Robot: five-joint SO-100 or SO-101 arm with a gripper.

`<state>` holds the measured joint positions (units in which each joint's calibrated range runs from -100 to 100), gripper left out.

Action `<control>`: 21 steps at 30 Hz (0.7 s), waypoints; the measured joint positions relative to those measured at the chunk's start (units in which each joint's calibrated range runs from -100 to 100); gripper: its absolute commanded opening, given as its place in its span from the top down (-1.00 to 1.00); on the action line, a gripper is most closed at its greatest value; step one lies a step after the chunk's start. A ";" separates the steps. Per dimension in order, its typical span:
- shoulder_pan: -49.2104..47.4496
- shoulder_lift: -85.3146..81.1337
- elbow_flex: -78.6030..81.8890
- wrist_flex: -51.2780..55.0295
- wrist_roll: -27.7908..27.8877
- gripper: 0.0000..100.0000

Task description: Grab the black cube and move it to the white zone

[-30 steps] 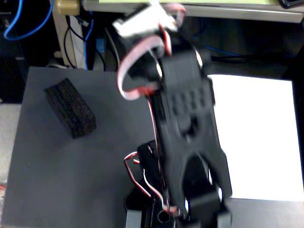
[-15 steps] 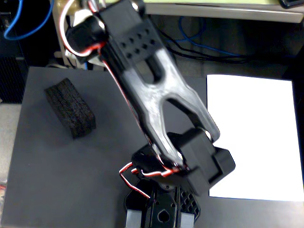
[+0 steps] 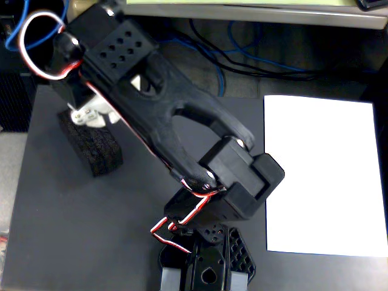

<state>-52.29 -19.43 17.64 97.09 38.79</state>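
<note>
The black cube [image 3: 94,148] is a rough, elongated foam block lying on the dark grey table at the left of the fixed view. My arm reaches from its base at the bottom centre up to the upper left, and its wrist housing hangs over the block's far end. The gripper [image 3: 86,115] sits under that housing, right at the block's top end; only a small white part of it shows, and its fingers are hidden. The white zone [image 3: 321,176] is a plain paper sheet on the right side of the table, far from the block and with nothing on it.
The arm's base [image 3: 206,270] stands at the table's front edge. Blue and black cables [image 3: 242,54] run behind the grey table [image 3: 73,230]. A red-and-white wire loop [image 3: 36,42] sticks out at the wrist. A pale desk edge [image 3: 254,12] crosses the top.
</note>
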 measured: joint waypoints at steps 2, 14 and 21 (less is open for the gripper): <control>-1.03 0.08 0.00 0.26 1.10 0.96; -0.89 0.42 0.00 -4.36 6.14 0.96; -1.03 9.24 0.46 -9.58 6.19 0.96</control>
<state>-53.32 -10.20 18.10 87.51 44.98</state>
